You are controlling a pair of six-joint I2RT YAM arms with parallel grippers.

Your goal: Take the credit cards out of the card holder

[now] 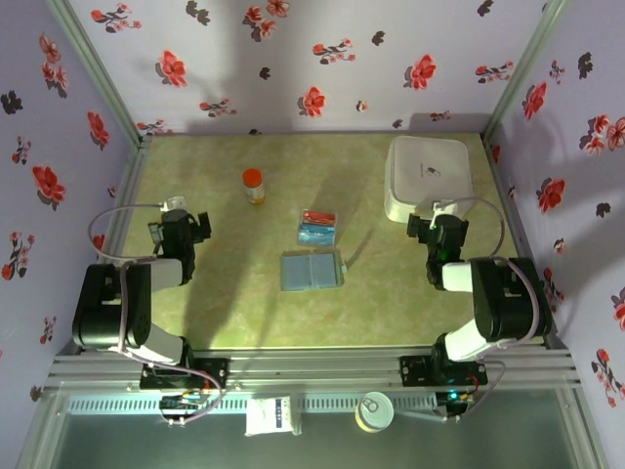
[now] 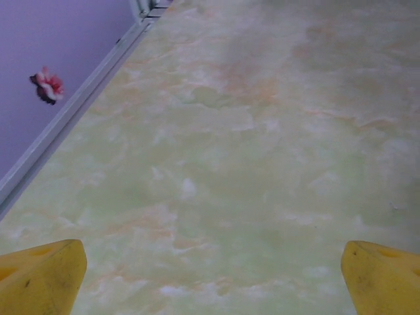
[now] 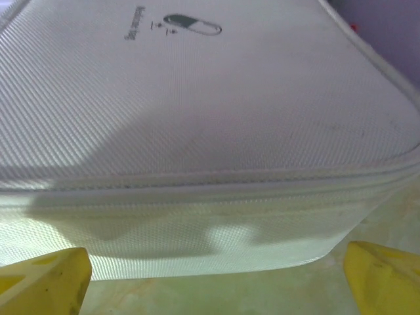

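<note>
Left pincer (image 1: 182, 227) hangs well to the left of the card holder (image 1: 312, 270), its yellow fingertips (image 2: 39, 275) spread wide over bare table (image 2: 249, 131), gripping nothing. Right pincer (image 1: 437, 233), well to the holder's right, is equally wide open and empty, facing a white box (image 3: 197, 98). The holder lies flat; the credit cards (image 1: 316, 228), red and blue, lie just beyond its far edge. An orange-capped bottle (image 1: 253, 185) stands farther beyond, leftward.

Layout referenced to the card holder (image 1: 312, 270)
The credit cards (image 1: 316, 228) lay just behind it; bottle (image 1: 253, 185) behind-left; box (image 1: 428, 176) behind-right.
</note>
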